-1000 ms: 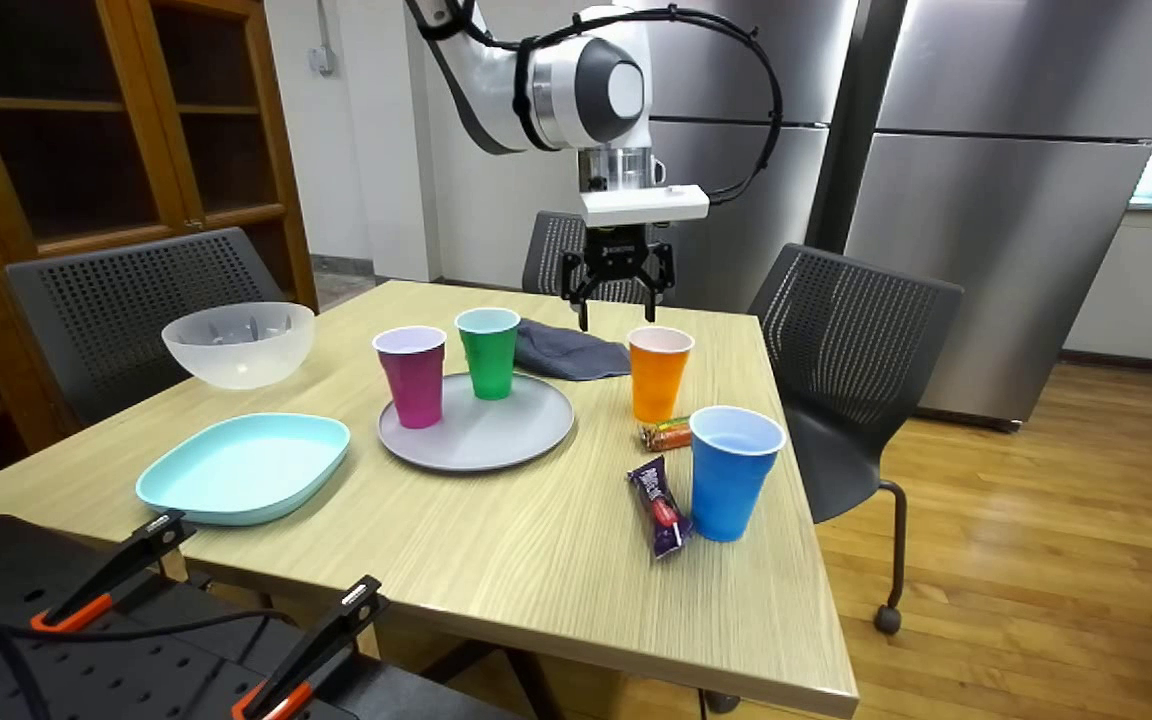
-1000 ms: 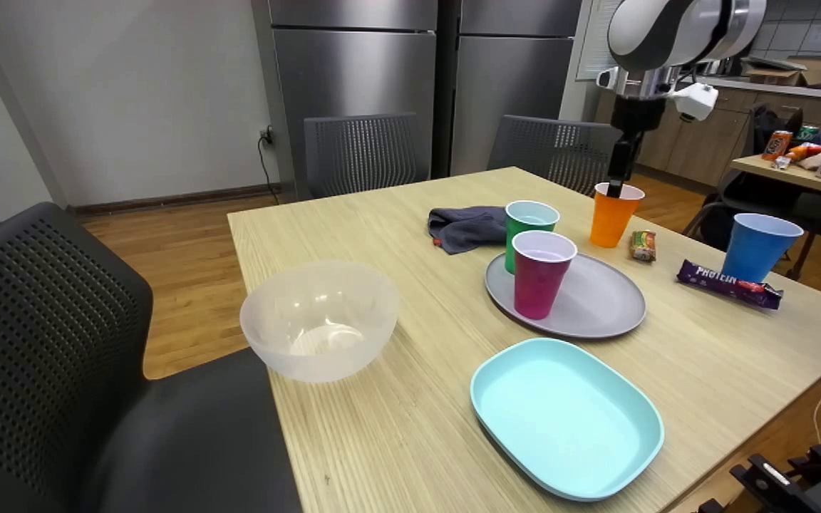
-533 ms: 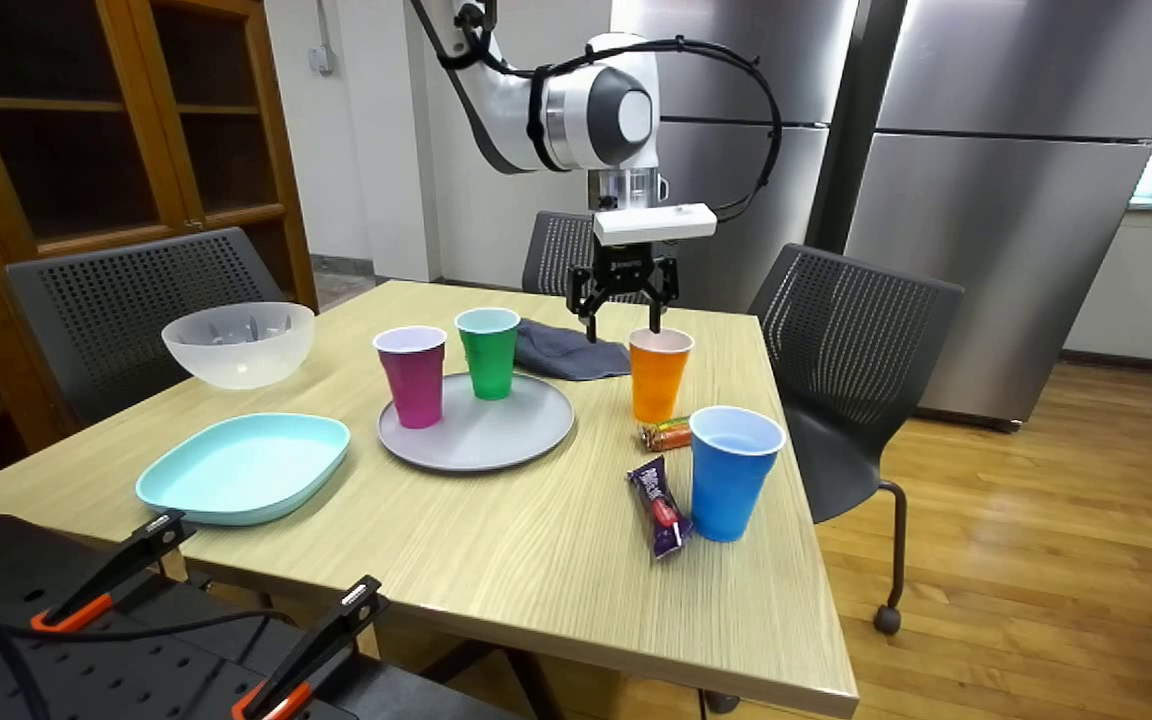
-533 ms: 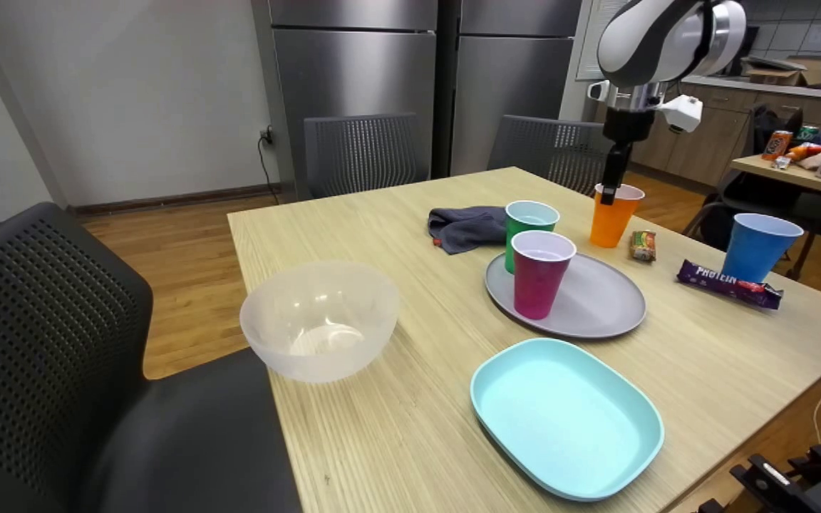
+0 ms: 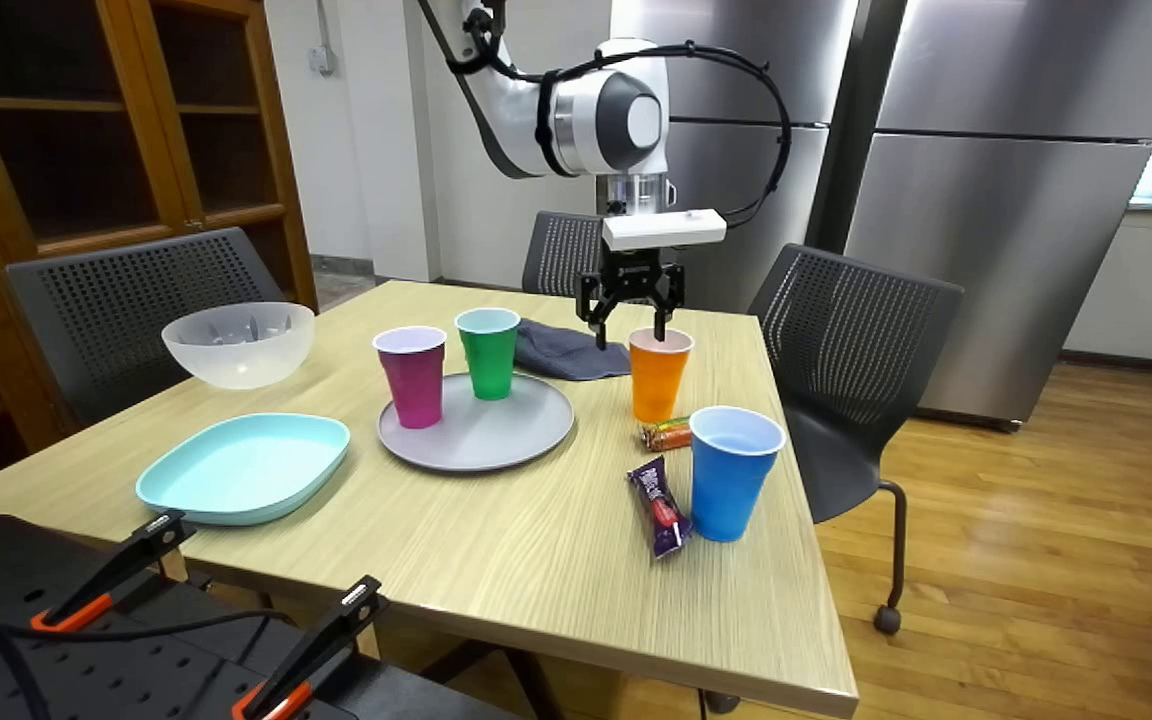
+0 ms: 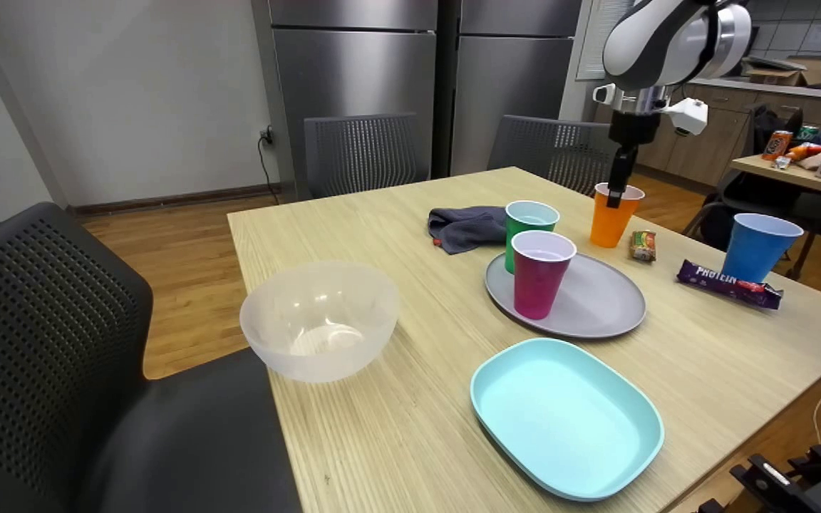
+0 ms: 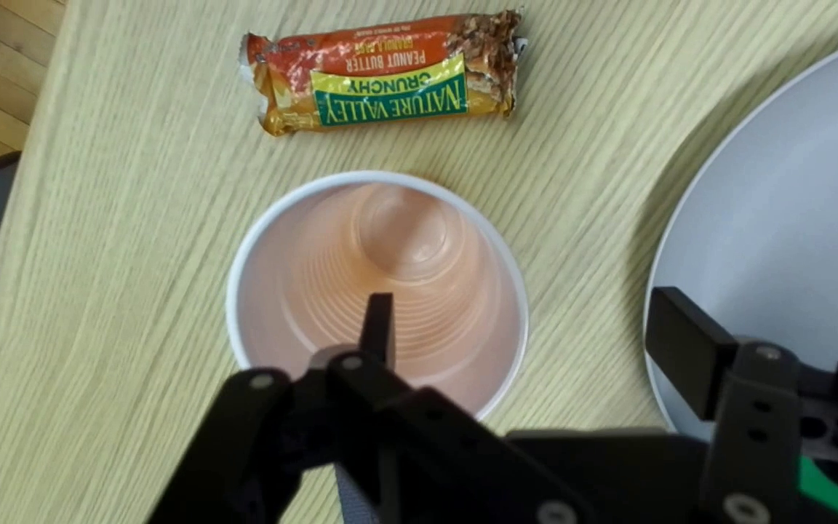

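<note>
My gripper [image 7: 533, 338] hangs with its jaws apart at the orange cup [image 7: 448, 306]. In the wrist view its left finger [image 7: 379, 327] lies over the cup's mouth, seemingly just inside the rim. The other finger stands outside the cup, on the side of the grey plate [image 7: 775, 240]. Wood table shows between them, and nothing is held. In both exterior views the orange cup stands upright below the gripper. A granola bar [image 7: 390, 73] lies close beside the cup. On the plate stand a purple cup [image 5: 414, 385] and a green cup [image 5: 489, 355].
A dark cloth [image 5: 571, 350] lies behind the plate. Nearer the table's front are a blue cup [image 5: 731, 490] and a purple protein bar [image 5: 654, 500]. A turquoise tray [image 6: 567, 420] and a frosted bowl [image 6: 321, 320] occupy the table's far side from the arm.
The gripper has come down and shifted slightly, bringing one finger to the orange cup's mouth. Its jaws have narrowed a little. The cups and other things stay where they were.
</note>
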Motion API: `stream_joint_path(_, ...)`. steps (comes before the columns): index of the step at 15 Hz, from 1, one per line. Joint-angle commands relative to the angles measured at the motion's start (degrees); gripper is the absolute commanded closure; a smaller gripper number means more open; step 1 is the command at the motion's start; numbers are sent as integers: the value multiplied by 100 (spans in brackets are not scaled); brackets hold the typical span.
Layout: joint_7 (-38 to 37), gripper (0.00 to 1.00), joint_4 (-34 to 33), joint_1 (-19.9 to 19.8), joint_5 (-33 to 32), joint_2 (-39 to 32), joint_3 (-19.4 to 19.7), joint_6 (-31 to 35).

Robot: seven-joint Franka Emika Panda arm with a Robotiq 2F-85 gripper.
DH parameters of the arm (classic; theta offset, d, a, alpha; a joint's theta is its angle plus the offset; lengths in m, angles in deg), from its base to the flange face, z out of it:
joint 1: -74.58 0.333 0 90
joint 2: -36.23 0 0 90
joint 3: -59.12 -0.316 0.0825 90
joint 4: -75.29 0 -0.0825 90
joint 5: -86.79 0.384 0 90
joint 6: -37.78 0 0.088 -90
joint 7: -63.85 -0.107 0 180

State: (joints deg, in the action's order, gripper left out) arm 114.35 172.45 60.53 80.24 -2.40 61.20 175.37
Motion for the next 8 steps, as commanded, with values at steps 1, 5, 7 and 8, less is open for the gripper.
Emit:
stream_joint_path(1,176,42,-57,-124,5,54,-103,-161)
stream_joint_path(5,165,73,-52,-128,4,57,-97,-162)
stream_joint_path(7,165,89,-45,-129,4,58,-97,-162)
stream_joint_path(8,163,95,-42,-130,5,58,-97,-161)
